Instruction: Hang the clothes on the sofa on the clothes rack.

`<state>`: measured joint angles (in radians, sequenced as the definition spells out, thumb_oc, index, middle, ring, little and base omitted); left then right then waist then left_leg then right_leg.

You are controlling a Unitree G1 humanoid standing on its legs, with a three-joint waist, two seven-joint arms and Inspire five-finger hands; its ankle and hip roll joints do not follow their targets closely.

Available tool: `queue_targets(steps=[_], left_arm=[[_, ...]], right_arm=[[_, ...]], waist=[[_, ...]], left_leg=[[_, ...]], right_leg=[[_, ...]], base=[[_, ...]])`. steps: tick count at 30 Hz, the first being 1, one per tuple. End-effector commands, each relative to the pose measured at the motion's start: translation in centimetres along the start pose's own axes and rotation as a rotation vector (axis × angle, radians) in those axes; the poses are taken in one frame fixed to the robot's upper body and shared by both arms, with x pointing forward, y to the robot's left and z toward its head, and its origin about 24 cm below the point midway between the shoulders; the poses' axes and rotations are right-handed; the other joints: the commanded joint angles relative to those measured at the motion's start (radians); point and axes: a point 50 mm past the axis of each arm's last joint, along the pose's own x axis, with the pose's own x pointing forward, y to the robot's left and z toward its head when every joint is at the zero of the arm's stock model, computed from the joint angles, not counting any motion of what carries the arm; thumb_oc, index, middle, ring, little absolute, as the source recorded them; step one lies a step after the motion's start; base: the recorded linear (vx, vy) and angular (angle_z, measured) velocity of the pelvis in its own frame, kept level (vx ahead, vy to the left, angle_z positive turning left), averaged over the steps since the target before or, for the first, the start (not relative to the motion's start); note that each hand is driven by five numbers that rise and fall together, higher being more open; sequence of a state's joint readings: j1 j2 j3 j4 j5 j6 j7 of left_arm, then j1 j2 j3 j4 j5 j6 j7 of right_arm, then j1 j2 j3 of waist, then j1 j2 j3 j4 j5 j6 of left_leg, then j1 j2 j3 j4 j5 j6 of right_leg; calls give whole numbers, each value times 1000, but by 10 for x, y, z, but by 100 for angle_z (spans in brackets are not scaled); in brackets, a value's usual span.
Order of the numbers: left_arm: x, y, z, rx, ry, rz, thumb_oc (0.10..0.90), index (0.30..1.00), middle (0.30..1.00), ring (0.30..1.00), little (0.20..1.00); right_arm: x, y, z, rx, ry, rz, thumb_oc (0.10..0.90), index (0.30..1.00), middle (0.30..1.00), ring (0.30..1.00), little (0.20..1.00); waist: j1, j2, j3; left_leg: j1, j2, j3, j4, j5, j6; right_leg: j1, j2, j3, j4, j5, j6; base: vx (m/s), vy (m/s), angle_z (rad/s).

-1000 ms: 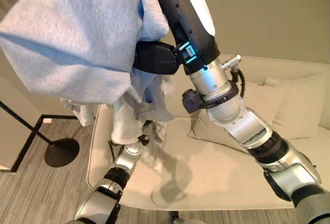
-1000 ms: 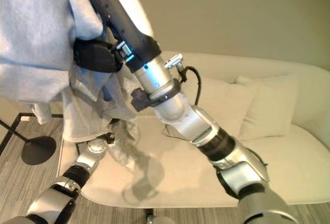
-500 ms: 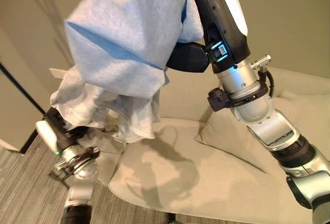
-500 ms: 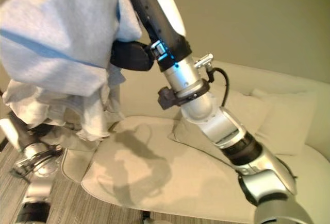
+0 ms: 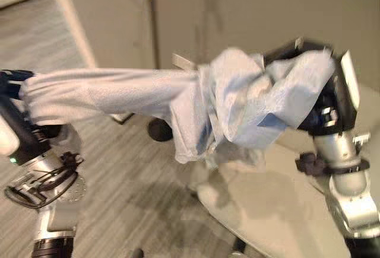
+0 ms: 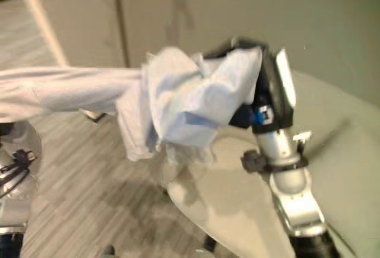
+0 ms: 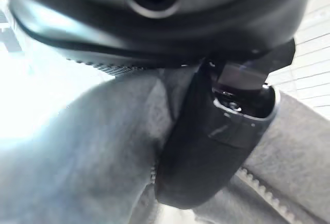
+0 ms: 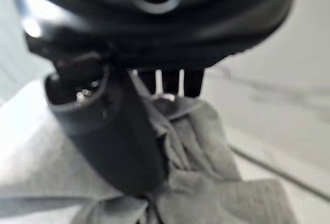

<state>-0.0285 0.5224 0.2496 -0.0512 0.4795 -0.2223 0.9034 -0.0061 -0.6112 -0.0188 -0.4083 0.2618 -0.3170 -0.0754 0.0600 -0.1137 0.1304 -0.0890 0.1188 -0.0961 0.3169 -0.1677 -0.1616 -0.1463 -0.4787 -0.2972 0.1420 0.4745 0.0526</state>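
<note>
A light blue-grey garment (image 5: 237, 98) hangs in the air, stretched sideways between both hands. Its long part runs left to my left hand (image 5: 10, 79), which is wrapped in the cloth. In the left wrist view the thumb (image 7: 206, 147) presses into the grey fabric (image 7: 77, 147). The bunched end sits over my right hand (image 5: 286, 50), raised above the sofa's end. In the right wrist view that thumb (image 8: 113, 136) and the fingers are curled into the folds (image 8: 206, 147). The rack's dark pole (image 5: 152, 15) stands behind the garment, with its round base (image 5: 159, 130) on the floor.
The cream sofa (image 5: 285, 210) lies at the lower right, under my right arm. Grey striped flooring (image 5: 130, 193) stretches to the left and front. A beige wall (image 5: 113, 26) with a pale corner edge stands behind the rack.
The whole picture has swung left, so the camera has turned. The garment, bunched high before, is now pulled out sideways, and my left hand has risen to the far left.
</note>
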Motion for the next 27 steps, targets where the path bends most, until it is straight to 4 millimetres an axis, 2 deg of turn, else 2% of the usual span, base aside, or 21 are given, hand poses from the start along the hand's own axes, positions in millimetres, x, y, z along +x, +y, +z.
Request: queue_targets(steps=[1, 3, 4, 6, 7, 8, 10, 12, 13, 14, 15, 16, 20, 22, 23, 24, 25, 26, 27], left_arm=[[26, 21, 7, -3, -70, 108, 400, 300, 300, 300, 300], [26, 22, 9, 3, -79, 95, 400, 300, 300, 300, 300], [26, 24, 8, 24, -80, 83, 400, 300, 300, 300, 300], [24, 24, 7, 41, -86, 61, 400, 300, 300, 300, 300], [20, 24, 7, 41, -82, 45, 400, 300, 300, 300, 300], [17, 22, 7, 29, -71, 31, 400, 300, 300, 300, 300], [9, 22, 5, 12, -33, 8, 400, 300, 300, 300, 300], [2, 17, 4, -21, 6, -8, 400, 300, 300, 300, 300], [0, 16, 3, -31, 20, -16, 400, 300, 300, 300, 300], [-6, 12, 3, -48, 43, -44, 400, 300, 300, 300, 300], [-10, 7, 3, -66, 57, -71, 400, 300, 300, 300, 300], [-13, 5, 3, -73, 67, -90, 400, 300, 300, 300, 300], [-28, 1, 2, -118, 134, -148, 400, 300, 300, 300, 300], [-36, 0, 3, -169, 176, -171, 400, 300, 300, 300, 300], [-39, -1, 5, -181, 171, -185, 400, 300, 300, 300, 300], [-42, 0, 4, -187, 184, -187, 400, 300, 300, 300, 300], [-45, 1, 2, -188, 195, -195, 400, 300, 300, 300, 300], [-46, -1, 3, -190, 194, -205, 400, 300, 300, 300, 300], [-42, -2, 2, -178, 177, -206, 400, 300, 300, 300, 300]], right_arm=[[39, -40, 43, -123, -263, -181, 400, 300, 300, 300, 300], [42, -34, 39, -108, -259, -186, 400, 300, 300, 300, 300], [39, -34, 35, -99, -233, -200, 400, 300, 300, 300, 300], [36, -31, 31, -93, -215, -196, 400, 300, 300, 300, 300], [37, -34, 32, -113, -217, -201, 400, 300, 300, 300, 300], [38, -35, 31, -116, -215, -203, 400, 300, 300, 300, 300], [37, -37, 31, -112, -217, -199, 400, 300, 300, 300, 300], [35, -37, 27, -106, -201, -201, 400, 300, 300, 300, 300], [33, -38, 25, -111, -192, -204, 400, 300, 300, 300, 300], [28, -43, 22, -137, -169, -228, 400, 300, 300, 300, 300], [23, -45, 20, -149, -154, -244, 400, 300, 300, 300, 300], [19, -47, 19, -153, -142, -255, 400, 300, 300, 300, 300], [12, -50, 13, -161, -108, -301, 400, 300, 300, 300, 300], [11, -44, 10, -136, -96, -299, 400, 300, 300, 300, 300], [11, -44, 11, -141, -99, -288, 400, 300, 300, 300, 300], [12, -42, 10, -139, -99, -278, 400, 300, 300, 300, 300], [14, -42, 9, -150, -98, -278, 400, 300, 300, 300, 300], [15, -42, 8, -166, -93, -277, 400, 300, 300, 300, 300], [20, -40, 6, -190, -88, -262, 400, 300, 300, 300, 300]], waist=[[-38, 44, -73], [-32, 48, -62], [-40, 49, -63], [-44, 50, -66], [-42, 52, -69], [-41, 53, -71], [-34, 42, -79], [-44, 13, -72], [-48, 5, -70], [-57, -12, -68], [-64, -22, -70], [-69, -30, -79], [-81, -27, -114], [-88, -8, -130], [-88, -11, -128], [-78, -10, -123], [-60, -8, -109], [-53, -12, -101], [-40, -14, -90]], left_leg=[[121, 58, 21, -206, -55, 55], [132, -1, 65, -191, -68, 96], [139, -28, 65, -201, -60, 118], [131, -67, 70, -217, -37, 152], [125, -89, 72, -223, -29, 168], [117, -109, 74, -225, -11, 185], [119, -139, 84, -231, -2, 197], [127, -171, 77, -234, 15, 201], [144, -181, 72, -238, 6, 204], [167, -202, 60, -252, 3, 210], [169, -212, 45, -257, 5, 207], [171, -221, 30, -264, 5, 204], [193, -223, 15, -280, -8, 200], [189, -217, 33, -185, -76, 188], [130, -208, 79, -30, -96, 150], [82, -186, 103, 85, -70, 116], [22, -165, 120, 202, -15, 84], [-17, -152, 123, 241, 19, 74], [-60, -89, 153, 199, -14, 91]], right_leg=[[40, -122, -50, 61, -120, 209], [43, -177, -123, 77, -90, 209], [42, -160, -134, 102, -133, 204], [28, -52, -112, 146, -269, 162], [21, 22, -110, 165, -337, 152], [0, 109, -114, 203, -399, 125], [-34, 225, -134, 222, -471, 94], [-78, 313, -143, 216, -476, 67], [-99, 333, -140, 214, -470, 73], [-130, 340, -153, 200, -422, 76], [-121, 332, -150, 169, -407, 75], [-89, 330, -152, 111, -419, 64], [-37, 350, -167, 22, -402, 49], [16, 371, -147, -40, -437, 25], [79, 375, -119, -107, -458, 5], [118, 384, -100, -132, -473, -4], [144, 402, -76, -157, -480, -21], [158, 409, -62, -169, -488, -25], [172, 414, -34, -194, -485, -11]], base=[[-200, 566, 55], [-128, 449, 24], [-119, 543, -26], [-127, 469, 6], [-123, 408, 26], [-82, 342, -55], [-50, 229, -77], [-34, 181, -13], [52, 170, -15], [91, 114, -10], [73, 59, 25], [40, -24, 45], [87, -38, 66], [168, -22, 18], [99, -5, 5], [5, -8, 7], [-32, 0, -1], [-59, 63, -61], [2, 75, -100]])
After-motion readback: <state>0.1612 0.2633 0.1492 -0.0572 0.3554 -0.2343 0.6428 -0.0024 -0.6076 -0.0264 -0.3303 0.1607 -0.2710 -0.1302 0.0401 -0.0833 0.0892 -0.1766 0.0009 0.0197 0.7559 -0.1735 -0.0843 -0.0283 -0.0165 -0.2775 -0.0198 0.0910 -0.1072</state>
